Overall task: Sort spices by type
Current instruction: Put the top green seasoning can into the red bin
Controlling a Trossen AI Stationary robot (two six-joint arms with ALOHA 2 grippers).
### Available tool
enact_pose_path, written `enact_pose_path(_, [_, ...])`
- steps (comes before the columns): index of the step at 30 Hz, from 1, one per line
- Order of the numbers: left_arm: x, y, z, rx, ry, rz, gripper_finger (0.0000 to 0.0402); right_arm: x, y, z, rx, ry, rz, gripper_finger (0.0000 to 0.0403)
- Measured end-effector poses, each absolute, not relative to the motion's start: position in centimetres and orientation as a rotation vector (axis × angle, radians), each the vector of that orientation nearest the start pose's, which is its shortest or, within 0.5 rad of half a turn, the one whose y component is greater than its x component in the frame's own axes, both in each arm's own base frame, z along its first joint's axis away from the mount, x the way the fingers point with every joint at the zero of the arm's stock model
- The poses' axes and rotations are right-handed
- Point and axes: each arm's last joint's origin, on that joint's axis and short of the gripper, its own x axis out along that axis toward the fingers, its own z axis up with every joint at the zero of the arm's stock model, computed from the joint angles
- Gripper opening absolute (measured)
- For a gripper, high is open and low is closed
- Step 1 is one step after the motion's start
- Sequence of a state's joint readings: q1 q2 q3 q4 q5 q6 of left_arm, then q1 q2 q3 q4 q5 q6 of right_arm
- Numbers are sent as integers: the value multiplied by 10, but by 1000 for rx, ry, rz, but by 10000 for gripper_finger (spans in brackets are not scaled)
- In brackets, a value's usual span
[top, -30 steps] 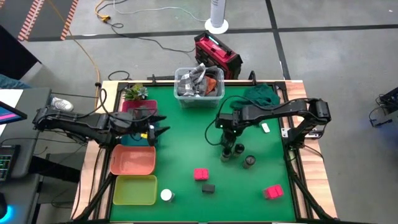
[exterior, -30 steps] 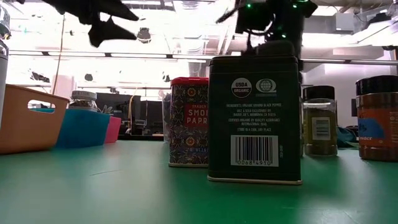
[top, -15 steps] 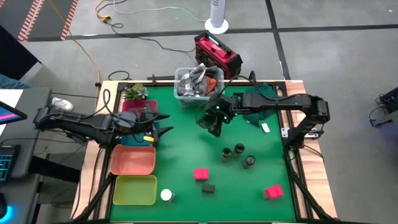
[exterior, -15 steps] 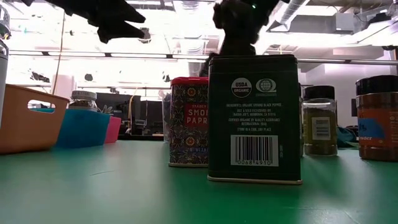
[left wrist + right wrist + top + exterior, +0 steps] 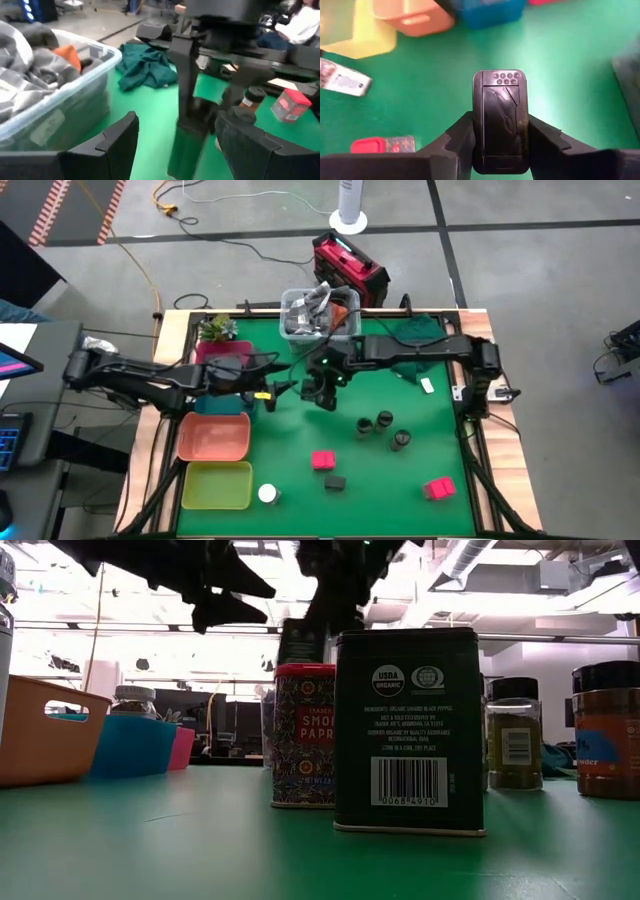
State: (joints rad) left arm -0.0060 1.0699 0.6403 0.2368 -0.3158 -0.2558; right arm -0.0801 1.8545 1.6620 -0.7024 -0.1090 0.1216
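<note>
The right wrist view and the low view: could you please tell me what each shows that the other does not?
Only the right wrist view shows the black box clamped in the right gripper, seen from its lid, with the yellow tray at the upper left. Only the low view shows a barcoded dark tin up front and round jars standing at the right. Both show the red paprika box and green table.
</note>
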Motion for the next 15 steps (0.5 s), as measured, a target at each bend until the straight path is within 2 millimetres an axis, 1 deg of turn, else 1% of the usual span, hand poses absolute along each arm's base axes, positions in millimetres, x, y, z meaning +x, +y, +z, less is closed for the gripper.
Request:
enact_pose_path(6, [237, 9, 267, -238, 174, 245, 251, 419, -23, 297, 111, 906, 27, 172])
enact_pose_path(9, [237, 9, 267, -229, 179, 224, 251, 421, -22, 302, 73, 898, 47, 170])
enact_pose_path(15, [237, 8, 266, -193, 189, 190, 251, 422, -22, 302, 46, 884, 60, 171])
